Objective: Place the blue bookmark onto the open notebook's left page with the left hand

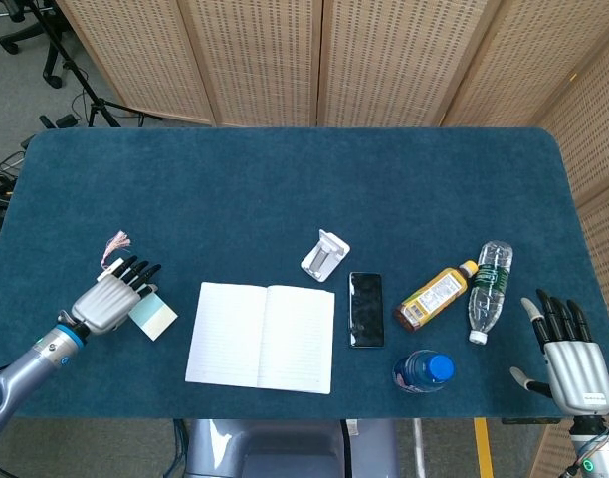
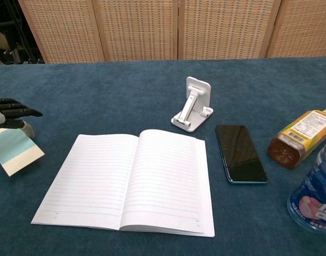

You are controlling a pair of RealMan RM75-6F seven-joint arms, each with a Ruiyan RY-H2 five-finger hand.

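The open notebook [image 1: 262,337] [image 2: 125,181] lies flat near the table's front edge, both lined pages bare. To its left my left hand [image 1: 110,299] [image 2: 7,114] pinches the blue bookmark [image 1: 151,317] [image 2: 15,152], a pale blue and cream card that hangs tilted just above the cloth. Its pink tassel [image 1: 116,241] shows beyond the fingers. The bookmark's end is a short gap left of the notebook's left page [image 1: 223,334]. My right hand [image 1: 568,354] is held above the table's front right corner, fingers spread and holding nothing; the chest view does not show it.
A white phone stand [image 1: 325,255] [image 2: 193,104] sits behind the notebook's right page. Right of the notebook lie a black phone [image 1: 365,309] [image 2: 240,153], an orange juice bottle [image 1: 434,296] [image 2: 301,137], a clear water bottle [image 1: 490,289] and an upright blue-capped bottle [image 1: 422,371] [image 2: 315,194].
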